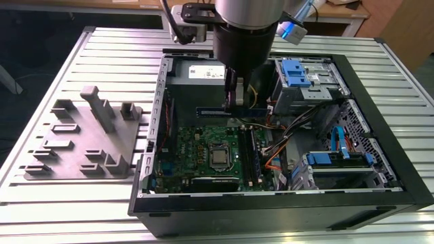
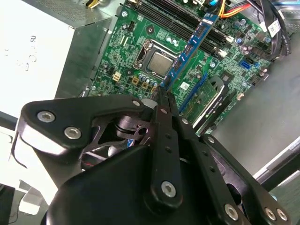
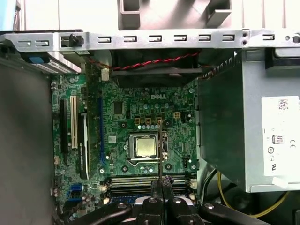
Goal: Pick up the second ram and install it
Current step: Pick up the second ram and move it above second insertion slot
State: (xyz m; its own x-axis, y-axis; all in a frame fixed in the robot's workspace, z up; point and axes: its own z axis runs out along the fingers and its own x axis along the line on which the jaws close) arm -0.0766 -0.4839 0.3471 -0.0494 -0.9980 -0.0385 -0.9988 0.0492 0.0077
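Green motherboard (image 1: pixel 196 142) lies inside the open computer case (image 1: pixel 271 213).

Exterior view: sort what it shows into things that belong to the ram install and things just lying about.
Belongs to the job:
- the second ram, gripped by the claw inside the case
- the black memory slots on the motherboard

Just lying about:
- the grey fixture plate beside the case
- the power-supply box
- the blue drive bracket

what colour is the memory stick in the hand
The memory stick is blue, clearest in the second wrist view.
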